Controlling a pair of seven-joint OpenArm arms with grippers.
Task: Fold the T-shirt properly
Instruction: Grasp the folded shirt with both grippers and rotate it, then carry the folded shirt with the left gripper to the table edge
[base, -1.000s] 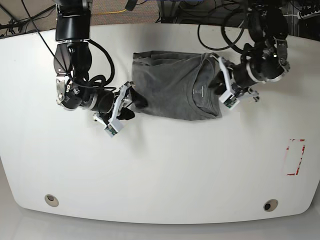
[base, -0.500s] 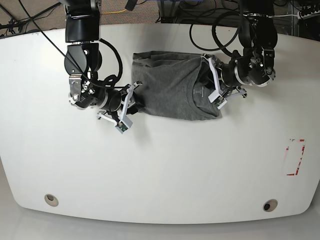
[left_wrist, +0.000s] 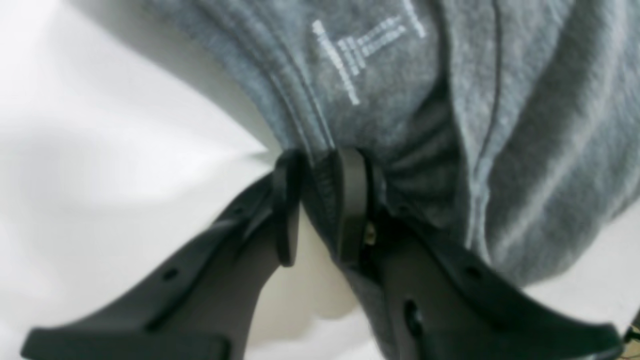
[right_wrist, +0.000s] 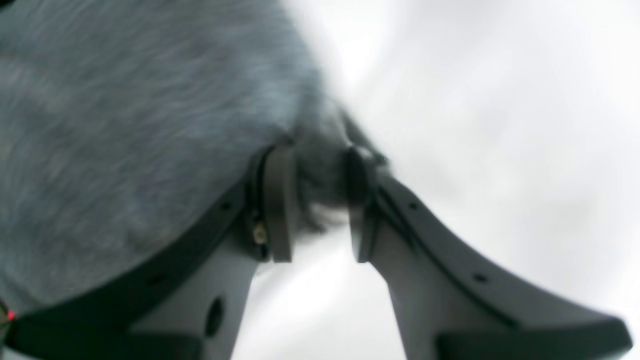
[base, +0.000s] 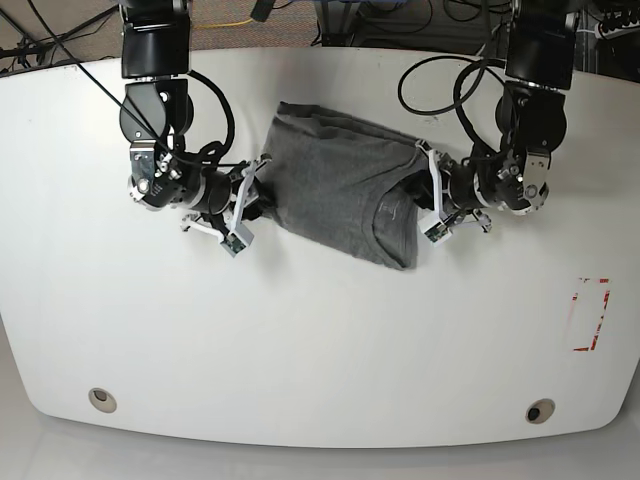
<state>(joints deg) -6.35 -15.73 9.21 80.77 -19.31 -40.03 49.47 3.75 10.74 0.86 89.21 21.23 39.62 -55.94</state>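
The grey T-shirt (base: 335, 185) lies folded and skewed on the white table (base: 320, 340), at the upper middle. My left gripper (base: 424, 196), on the base view's right, is shut on the shirt at its neck end. In the left wrist view the left gripper (left_wrist: 320, 170) pinches ribbed grey fabric just below the printed neck label (left_wrist: 365, 45). My right gripper (base: 257, 200), on the base view's left, holds the shirt's opposite edge. In the right wrist view the right gripper (right_wrist: 317, 200) has a bunch of grey shirt fabric (right_wrist: 150, 125) between its fingers.
A red-marked rectangle (base: 590, 313) sits near the table's right edge. Two round fittings (base: 102, 399) (base: 541, 411) are set near the front edge. Cables hang along the back edge behind both arms.
My right gripper has closed on its end of the shirt. The shirt has turned askew, its neck-end corner now lower and nearer the front. Both arms have moved lower.
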